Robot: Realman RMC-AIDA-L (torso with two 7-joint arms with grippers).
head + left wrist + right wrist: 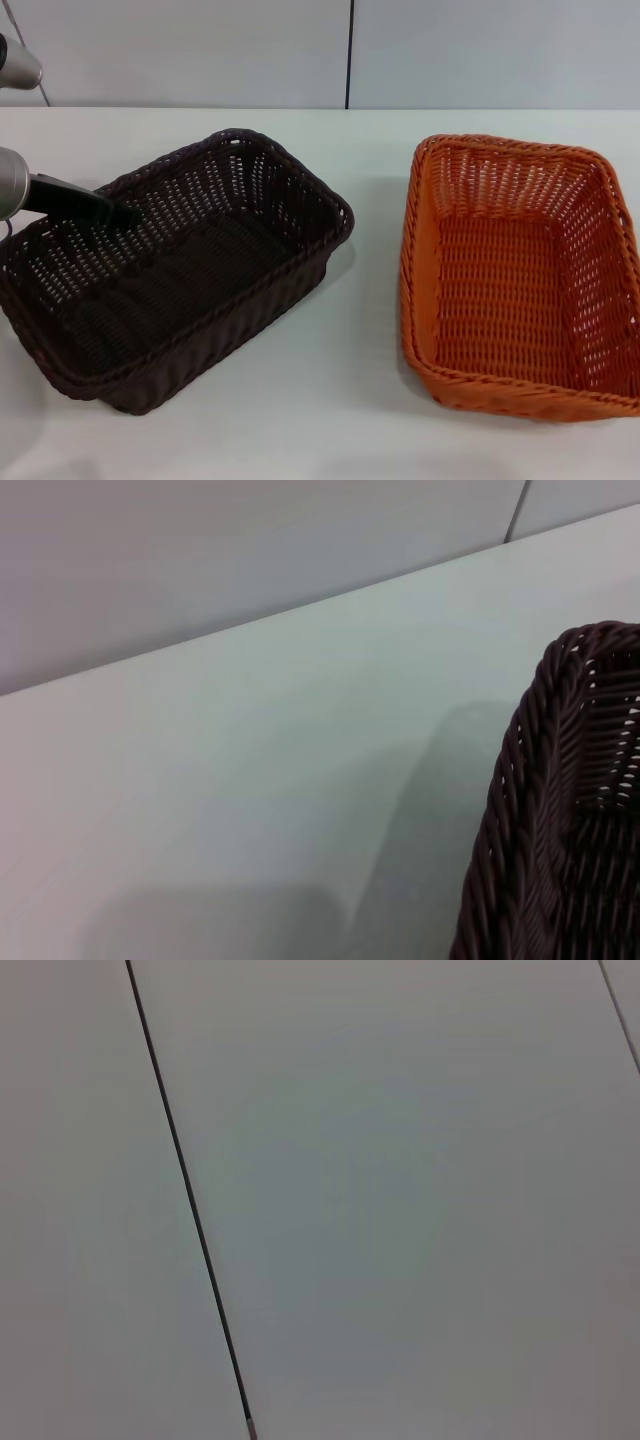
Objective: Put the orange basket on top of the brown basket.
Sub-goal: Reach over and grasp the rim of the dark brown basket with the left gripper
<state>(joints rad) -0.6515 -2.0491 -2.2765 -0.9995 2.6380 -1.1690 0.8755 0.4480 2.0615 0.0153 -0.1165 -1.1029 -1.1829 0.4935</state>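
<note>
The brown basket (180, 270) stands on the white table (330, 400) at the left, turned at an angle. The orange basket (515, 275) stands on the table at the right, apart from it and empty. My left gripper (125, 213) reaches in from the left edge, its dark end over the brown basket's far left rim. A corner of the brown basket's braided rim shows in the left wrist view (560, 810). My right gripper is out of view; its wrist view shows only wall.
A grey panelled wall (350, 50) with a dark vertical seam runs behind the table's far edge. A strip of bare table lies between the two baskets. The wall seam also shows in the right wrist view (190, 1210).
</note>
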